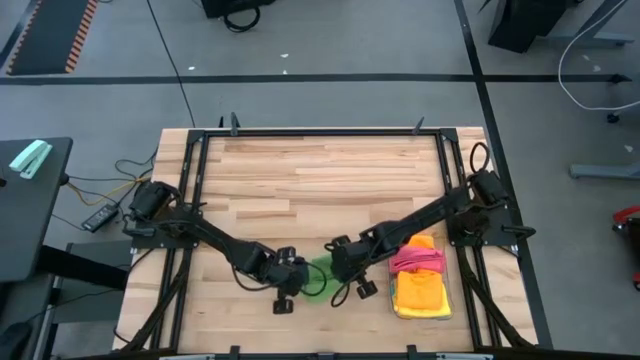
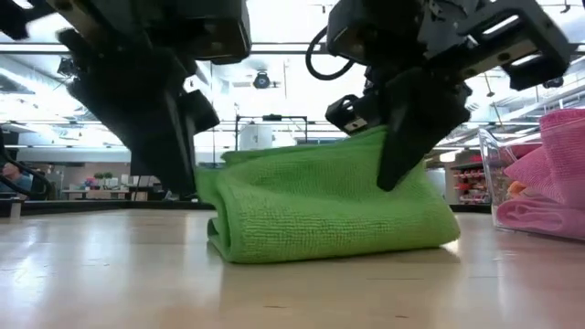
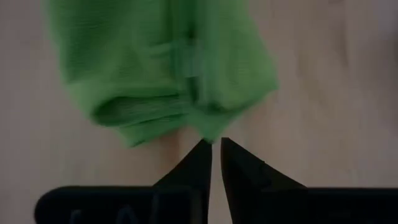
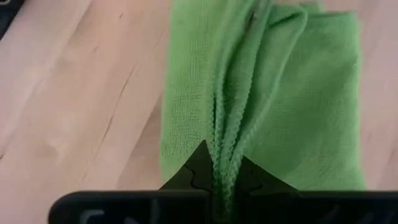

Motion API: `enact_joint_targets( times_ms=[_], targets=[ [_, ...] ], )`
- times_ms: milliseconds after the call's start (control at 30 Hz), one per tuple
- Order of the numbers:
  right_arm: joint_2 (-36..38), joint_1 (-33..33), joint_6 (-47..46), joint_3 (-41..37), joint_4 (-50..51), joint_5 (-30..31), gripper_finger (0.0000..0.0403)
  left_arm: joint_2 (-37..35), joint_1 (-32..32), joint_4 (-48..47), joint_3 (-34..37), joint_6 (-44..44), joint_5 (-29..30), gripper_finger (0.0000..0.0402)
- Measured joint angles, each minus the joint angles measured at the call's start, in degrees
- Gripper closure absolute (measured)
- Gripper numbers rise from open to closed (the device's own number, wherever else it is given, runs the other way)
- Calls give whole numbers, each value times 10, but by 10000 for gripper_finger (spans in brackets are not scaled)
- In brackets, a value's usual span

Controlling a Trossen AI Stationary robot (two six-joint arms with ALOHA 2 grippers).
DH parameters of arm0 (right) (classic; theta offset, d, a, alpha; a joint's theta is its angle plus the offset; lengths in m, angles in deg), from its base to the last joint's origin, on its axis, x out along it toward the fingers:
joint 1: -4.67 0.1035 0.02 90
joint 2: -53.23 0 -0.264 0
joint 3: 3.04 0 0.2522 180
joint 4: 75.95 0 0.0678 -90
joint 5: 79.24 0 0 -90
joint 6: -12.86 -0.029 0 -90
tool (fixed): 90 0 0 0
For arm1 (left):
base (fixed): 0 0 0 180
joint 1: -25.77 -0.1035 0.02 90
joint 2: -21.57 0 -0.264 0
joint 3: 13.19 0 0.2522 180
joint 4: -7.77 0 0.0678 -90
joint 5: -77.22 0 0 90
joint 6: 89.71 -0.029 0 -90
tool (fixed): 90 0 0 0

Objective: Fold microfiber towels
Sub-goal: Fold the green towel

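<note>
Green towel (image 4: 273,106) pinched by low right gripper (image 4: 217,168)

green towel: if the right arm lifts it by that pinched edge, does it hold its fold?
Probably not. The green towel looks soft and floppy, so its loose layers would likely sag open below the right gripper. Likely light, and the nap may drag on the table.

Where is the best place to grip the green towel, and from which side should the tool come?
Probably the stacked hemmed edges of the green towel, where its layers meet; a pinch there catches every layer. Come from above, at the side where those edges lie open. The right tool is shut on them this way.
</note>
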Motion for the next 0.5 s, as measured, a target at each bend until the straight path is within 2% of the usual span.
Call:
enact_joint_targets(
  times_ms=[500],
  targets=[
    [-10,-39,53,2,-9,-5,385,-10,-30,-51,-2,-83,20,390]
  ],
)
